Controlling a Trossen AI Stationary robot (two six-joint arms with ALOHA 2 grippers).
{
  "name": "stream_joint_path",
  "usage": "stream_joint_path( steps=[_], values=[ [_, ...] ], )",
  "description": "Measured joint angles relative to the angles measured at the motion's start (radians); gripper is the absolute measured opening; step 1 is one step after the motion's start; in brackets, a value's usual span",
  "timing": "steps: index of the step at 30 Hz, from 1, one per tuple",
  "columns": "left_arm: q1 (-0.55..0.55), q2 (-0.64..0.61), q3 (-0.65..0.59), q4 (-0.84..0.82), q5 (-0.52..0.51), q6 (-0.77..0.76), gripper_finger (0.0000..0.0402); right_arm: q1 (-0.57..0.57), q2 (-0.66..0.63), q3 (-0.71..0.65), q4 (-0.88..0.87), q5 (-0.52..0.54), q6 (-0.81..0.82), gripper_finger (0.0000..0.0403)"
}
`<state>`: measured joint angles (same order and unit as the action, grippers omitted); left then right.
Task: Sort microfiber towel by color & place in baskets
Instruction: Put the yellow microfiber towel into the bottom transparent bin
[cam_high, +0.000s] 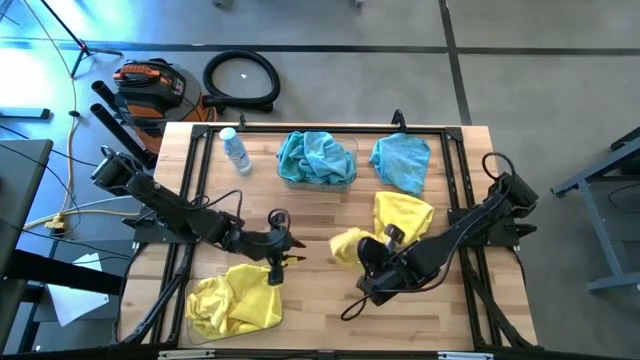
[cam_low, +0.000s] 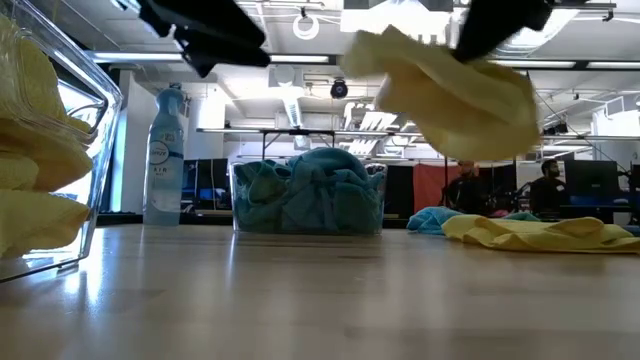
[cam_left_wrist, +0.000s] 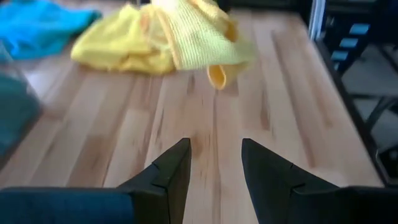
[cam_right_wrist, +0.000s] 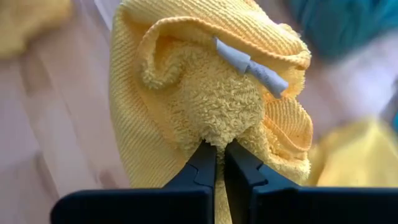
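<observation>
My right gripper (cam_high: 362, 258) is shut on a yellow towel (cam_high: 347, 243), which shows raised above the table in the low view (cam_low: 440, 90). My left gripper (cam_left_wrist: 214, 165) is open and holds nothing; it hovers just beyond the near-left basket (cam_high: 200, 325), which holds yellow towels (cam_high: 235, 300). The far basket (cam_high: 345, 183) holds teal towels (cam_high: 318, 158). A second yellow towel (cam_high: 403, 213) and a teal towel (cam_high: 400, 160) lie flat on the table's right half. My right gripper pinches a bunched fold of the yellow towel (cam_right_wrist: 217, 127) between its two fingers (cam_right_wrist: 202, 165), several layers gathered together. It comes slanting down from the table's right. The towel is lifted clear of the table and hangs crumpled around the fingertips, its white tag (cam_right_wrist: 249, 65) showing.
A light-blue and white air-freshener bottle (cam_high: 235, 150) stands at the far left of the table, beside the teal basket. Bare wood (cam_high: 310, 300) lies between the two arms at the near edge. People stand in the room beyond the table (cam_low: 545, 185).
</observation>
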<state>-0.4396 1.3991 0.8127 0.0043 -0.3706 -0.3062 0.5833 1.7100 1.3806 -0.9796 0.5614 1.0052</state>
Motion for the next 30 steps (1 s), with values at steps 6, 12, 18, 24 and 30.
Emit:
stream_joint_path(
  steps=[6,12,18,24,30],
  values=[
    [0.021,0.000,0.000,0.149,0.000,0.079,0.0166,-0.004,0.000,0.093,0.018,0.172,-0.154,0.0005],
    [0.053,0.000,0.000,0.290,0.000,0.126,0.0226,-0.026,-0.001,0.110,0.103,0.198,-0.280,0.0004],
    [0.089,0.018,0.000,0.407,-0.024,0.127,0.0262,-0.054,-0.001,0.110,0.272,0.199,-0.455,0.0004],
    [0.106,0.055,0.001,0.476,-0.021,0.125,0.0261,-0.082,-0.001,0.110,0.406,0.187,-0.600,0.0003],
    [0.104,0.060,0.001,0.474,-0.023,0.126,0.0188,-0.099,-0.002,0.110,0.381,0.168,-0.549,0.0003]
  ],
)
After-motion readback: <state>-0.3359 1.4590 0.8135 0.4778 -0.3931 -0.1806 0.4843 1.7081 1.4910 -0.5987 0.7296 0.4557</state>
